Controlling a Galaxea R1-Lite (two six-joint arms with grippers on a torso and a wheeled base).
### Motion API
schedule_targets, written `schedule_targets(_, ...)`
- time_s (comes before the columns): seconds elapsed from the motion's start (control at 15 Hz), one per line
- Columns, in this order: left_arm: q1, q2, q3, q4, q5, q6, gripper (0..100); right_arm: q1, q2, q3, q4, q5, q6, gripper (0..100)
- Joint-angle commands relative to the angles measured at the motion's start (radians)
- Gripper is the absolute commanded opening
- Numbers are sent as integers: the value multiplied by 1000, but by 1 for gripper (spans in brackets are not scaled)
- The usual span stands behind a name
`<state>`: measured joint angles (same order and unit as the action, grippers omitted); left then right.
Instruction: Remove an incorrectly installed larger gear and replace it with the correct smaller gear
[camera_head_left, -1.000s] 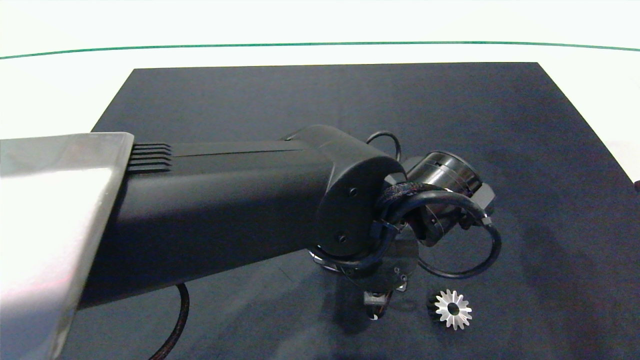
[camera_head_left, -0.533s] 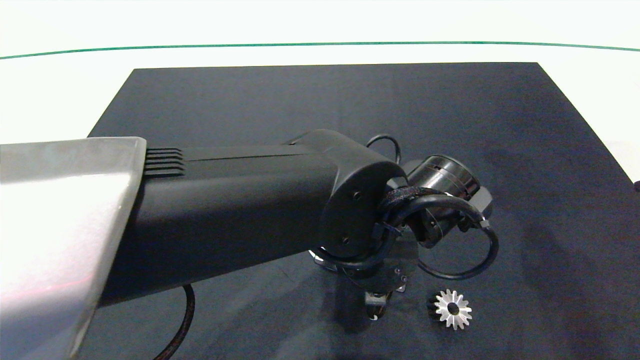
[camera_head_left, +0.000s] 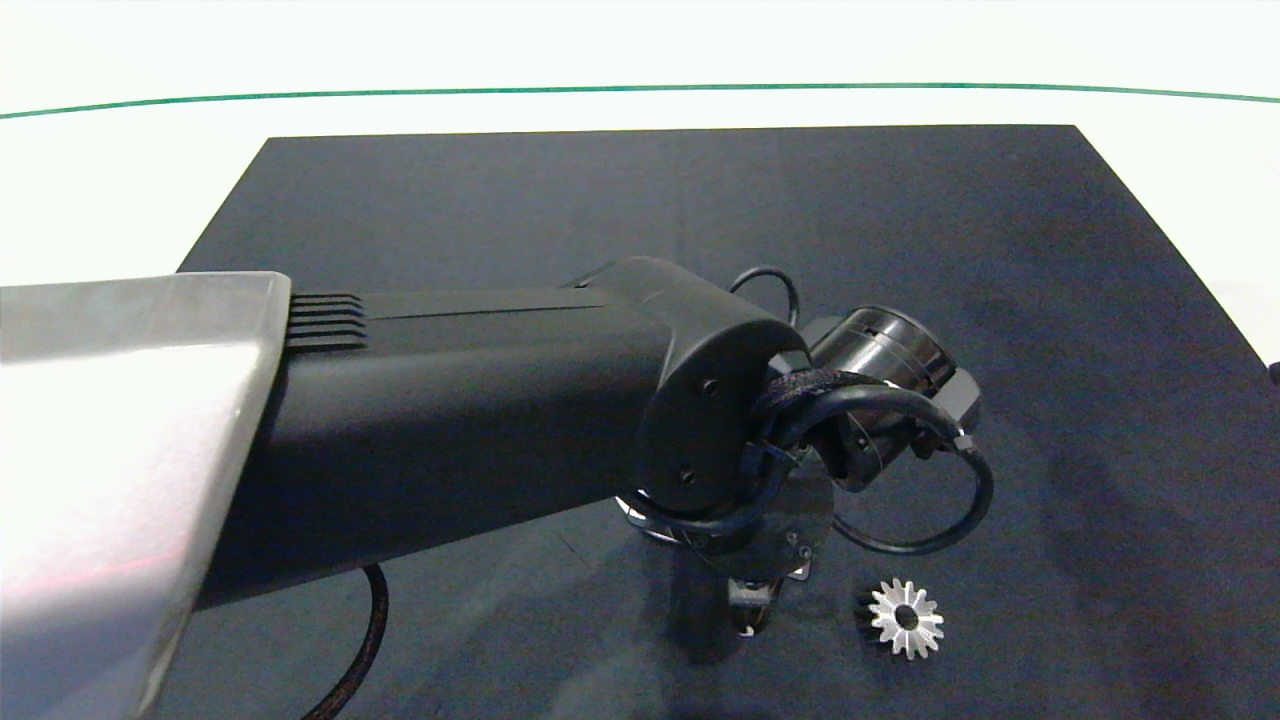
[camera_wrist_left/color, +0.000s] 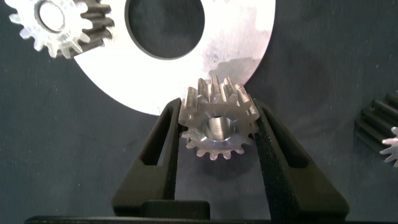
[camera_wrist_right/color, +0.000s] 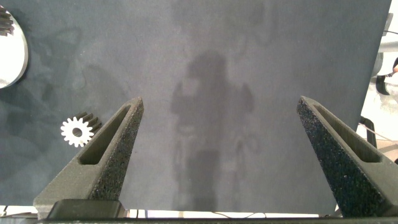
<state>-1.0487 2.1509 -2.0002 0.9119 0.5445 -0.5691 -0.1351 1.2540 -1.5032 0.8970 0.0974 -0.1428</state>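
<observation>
Shifted slightly since a second ago: left arm, over dark mat (camera_head_left: 640, 200). Left gripper (camera_wrist_left/color: 219, 134) clamped on the smaller gear (camera_wrist_left/color: 217, 118), at edge of silver plate (camera_wrist_left/color: 249, 43), another small gear (camera_wrist_left/color: 59, 25) beyond. Right gripper (camera_wrist_right/color: 221, 124) spread wide, holding nothing, above mat. Resting apart on mat: the larger gear (camera_head_left: 904, 618).

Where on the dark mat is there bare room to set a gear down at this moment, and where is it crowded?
Free: the mat beyond the left arm, and its right side past the larger gear. Crowded: the near middle, where the left gripper holds the smaller gear beside the round plate. The right gripper hangs open over bare mat.
</observation>
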Motion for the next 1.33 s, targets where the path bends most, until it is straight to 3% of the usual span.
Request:
schedule_targets(0.07,3,3,0,2,3,-1,16,0,-1,0,5,1,-1,100)
schedule_targets(1.33,10,-43,0,2,5,-12,16,0,-7,6,5,4,-3,100)
